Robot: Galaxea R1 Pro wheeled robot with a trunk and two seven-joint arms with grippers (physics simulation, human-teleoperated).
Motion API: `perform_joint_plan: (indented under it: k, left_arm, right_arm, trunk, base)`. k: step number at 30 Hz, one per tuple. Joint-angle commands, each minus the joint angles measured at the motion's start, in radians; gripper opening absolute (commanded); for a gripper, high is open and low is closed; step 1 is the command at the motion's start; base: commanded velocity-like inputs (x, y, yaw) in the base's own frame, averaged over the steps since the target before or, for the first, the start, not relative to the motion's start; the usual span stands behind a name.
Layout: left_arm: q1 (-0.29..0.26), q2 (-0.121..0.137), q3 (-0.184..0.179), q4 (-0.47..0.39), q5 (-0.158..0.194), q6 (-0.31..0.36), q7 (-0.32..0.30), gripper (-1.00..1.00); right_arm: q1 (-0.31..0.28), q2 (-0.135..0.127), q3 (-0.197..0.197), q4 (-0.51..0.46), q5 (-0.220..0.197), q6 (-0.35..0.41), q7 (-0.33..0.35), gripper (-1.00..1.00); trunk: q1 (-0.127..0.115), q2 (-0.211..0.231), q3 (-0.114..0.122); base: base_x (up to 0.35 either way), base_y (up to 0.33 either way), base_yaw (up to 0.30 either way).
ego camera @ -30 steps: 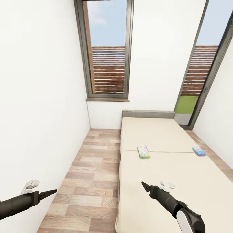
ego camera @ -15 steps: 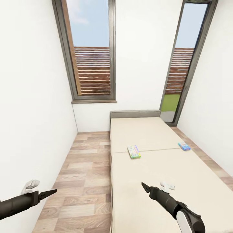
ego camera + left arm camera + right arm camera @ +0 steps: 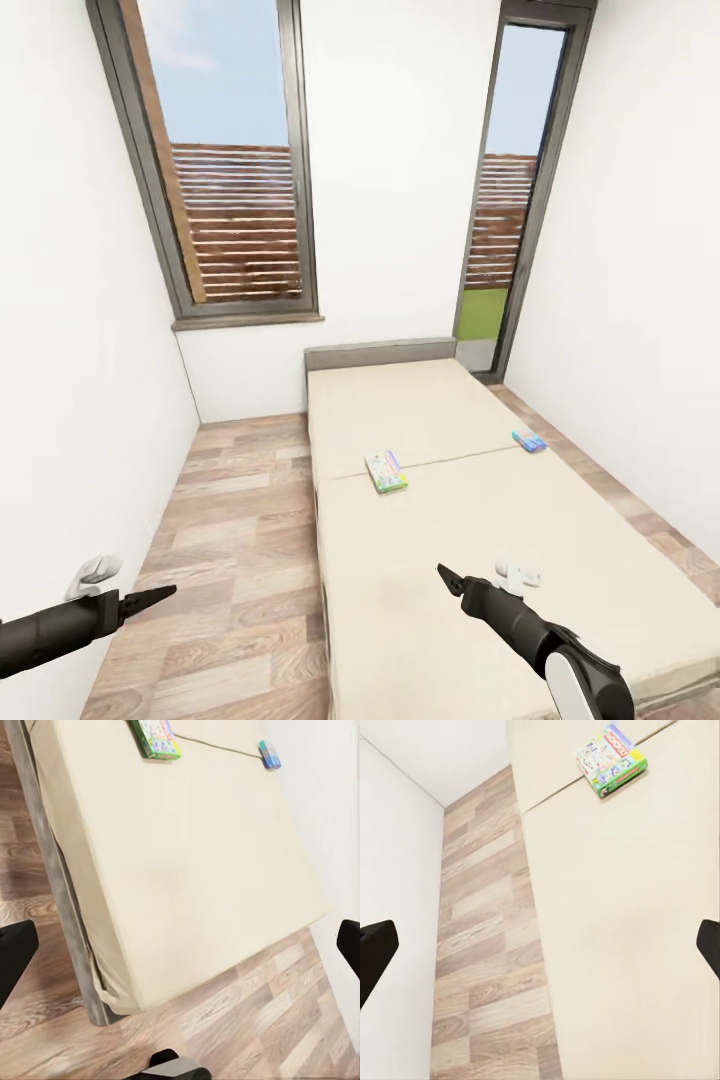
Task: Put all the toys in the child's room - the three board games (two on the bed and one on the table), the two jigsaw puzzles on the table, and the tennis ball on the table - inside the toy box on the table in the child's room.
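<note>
- since a second ago the whole head view has swung, so the windows and the bed sit further left in it; that is the camera turning, while both arms keep their places low in the picture.
- child's room: white walls, wood-plank floor [image 3: 240,540], two tall dark-framed windows [image 3: 235,190] on the far wall.
- bed [image 3: 470,530]: beige cover, dark grey headboard, running from the far wall toward the robot, with floor along its left side.
- green-edged board game [image 3: 386,471] lies flat on the bed near the seam across the cover, toward the bed's left edge; it also shows in the left wrist view [image 3: 155,738] and right wrist view [image 3: 611,761].
- small blue board game [image 3: 529,440] lies flat by the bed's right edge, well apart from the green one.
- left gripper [image 3: 160,594] hangs over the floor, holding and touching nothing; in its wrist view the dark finger [image 3: 15,956] tips stand wide apart.
- right gripper [image 3: 444,574] hangs over the bed's near part, empty, jaws spread wide in its wrist view too.
</note>
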Motion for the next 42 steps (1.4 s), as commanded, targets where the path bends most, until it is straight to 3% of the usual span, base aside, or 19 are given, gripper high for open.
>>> perform_joint_plan:
  k: [1, 26, 42]
  left_arm:
    - [0.000, 0.000, 0.001, 0.000, 0.001, 0.009, -0.004, 1.00]
    - [-0.001, 0.002, 0.001, 0.000, 0.001, 0.010, -0.005, 1.00]
    - [-0.001, 0.002, 0.001, 0.000, 0.001, 0.010, -0.005, 1.00]
  right_arm:
    - [-0.001, 0.000, -0.001, -0.001, -0.003, 0.006, 0.003, 1.00]
    - [-0.001, 0.000, -0.001, -0.001, -0.003, 0.006, 0.003, 1.00]
    - [-0.001, 0.000, -0.001, -0.001, -0.003, 0.006, 0.003, 1.00]
  trunk:
    - [0.001, -0.002, -0.002]
    - [0.001, -0.002, 0.009]
    - [0.001, -0.002, 0.016]
  base:
    - [0.018, 0.021, -0.278]
    - [0.003, 0.081, -0.278]
    - [0.000, 0.199, -0.278]
